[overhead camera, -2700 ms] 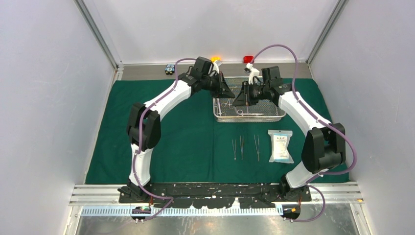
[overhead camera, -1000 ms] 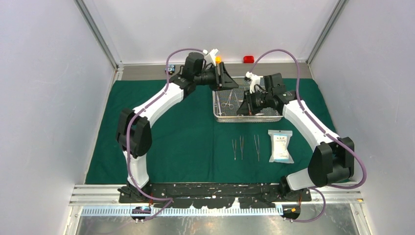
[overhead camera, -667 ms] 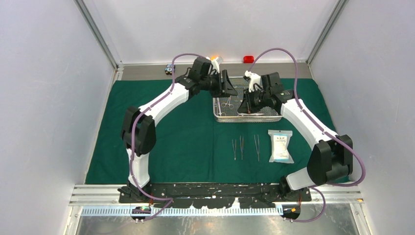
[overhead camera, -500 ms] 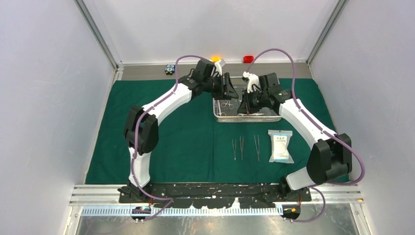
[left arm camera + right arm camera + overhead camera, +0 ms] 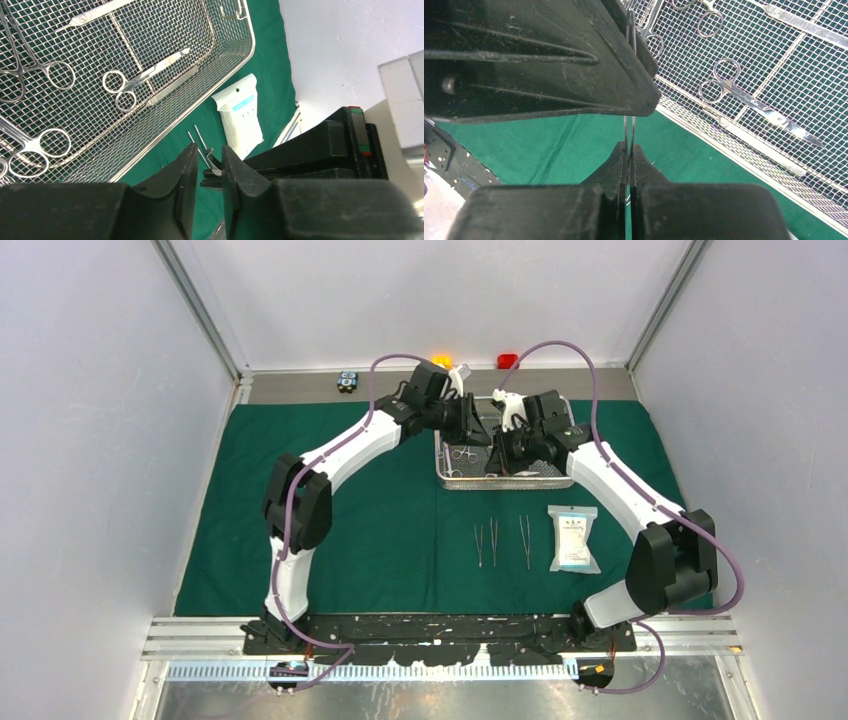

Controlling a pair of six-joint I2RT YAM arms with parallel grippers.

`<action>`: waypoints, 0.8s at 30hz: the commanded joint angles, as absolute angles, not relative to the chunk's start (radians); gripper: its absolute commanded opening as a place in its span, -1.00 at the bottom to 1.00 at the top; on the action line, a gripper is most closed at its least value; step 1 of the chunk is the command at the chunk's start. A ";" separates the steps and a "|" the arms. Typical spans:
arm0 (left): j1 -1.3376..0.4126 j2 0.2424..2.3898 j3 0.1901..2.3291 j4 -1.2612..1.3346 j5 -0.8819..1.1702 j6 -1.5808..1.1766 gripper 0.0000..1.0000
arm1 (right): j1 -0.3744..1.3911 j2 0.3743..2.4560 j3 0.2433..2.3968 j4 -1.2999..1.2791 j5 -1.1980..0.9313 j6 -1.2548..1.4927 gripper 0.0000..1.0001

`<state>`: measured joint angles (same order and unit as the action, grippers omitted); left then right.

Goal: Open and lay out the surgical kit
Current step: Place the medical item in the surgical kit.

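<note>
The rectangular wire-mesh tray point(image 5: 505, 483), silver with a raised rim, sits on the dark green cloth point(image 5: 350, 510), which lies flat and matte over the table. Both claws hang just above the tray.

In the tray lie polished steel tools. From the left wrist, ring-handled scissors point(image 5: 145, 80) lie aslant near the tray's rim, ring-handled forceps point(image 5: 37, 145) lie at its other side, and a straight slim instrument point(image 5: 95, 15) lies further in.

The right claw point(image 5: 629, 146) is pinched tight on a pair of thin, flat steel blades, the held tweezers point(image 5: 629, 127), which stand upright over the cloth just outside the tray's rim. The left claw point(image 5: 209, 148) has its broad black fingers point(image 5: 187, 175) narrowly apart, with the tip of the right claw and its bit of steel in the gap. Whether they press on the steel cannot be told.

On the cloth, on the arm-base side of the tray, three slim tweezers point(image 5: 493, 540) lie side by side. Just beside them is the flat white-blue packet point(image 5: 574, 538), glossy and rectangular.

Beyond the tray, on the bare strip past the cloth, are a small orange block point(image 5: 441, 361), a red block point(image 5: 508, 361) and a black-blue block point(image 5: 347, 380).
</note>
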<state>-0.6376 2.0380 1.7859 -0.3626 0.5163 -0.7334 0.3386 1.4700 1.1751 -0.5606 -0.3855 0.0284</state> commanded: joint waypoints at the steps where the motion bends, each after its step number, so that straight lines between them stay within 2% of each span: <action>1: -0.640 2.050 1.837 -0.352 0.528 -0.730 -0.57 | 0.346 1.468 1.212 -0.537 -0.379 0.030 -0.99; 6: -0.640 2.070 1.844 -0.339 0.557 -0.732 -0.97 | 0.346 1.465 1.206 -0.543 -0.378 0.016 -0.94; 7: -0.641 2.073 1.844 -0.336 0.564 -0.732 -1.00 | 0.346 1.462 1.206 -0.546 -0.371 0.010 -0.91; 10: -0.640 2.075 1.829 -0.319 0.581 -0.723 -1.00 | 0.347 1.443 1.202 -0.557 -0.348 -0.014 -0.74; 16: -0.640 2.074 1.797 -0.274 0.633 -0.701 -1.00 | 0.337 1.371 1.179 -0.607 -0.323 -0.104 -0.08; 18: -0.640 2.074 1.784 -0.254 0.654 -0.696 -1.00 | 0.329 1.348 1.180 -0.651 -0.321 -0.135 0.08; 24: -0.668 2.081 1.687 -0.107 0.755 -0.726 -1.00 | 0.258 1.268 1.182 -0.750 -0.353 -0.176 0.15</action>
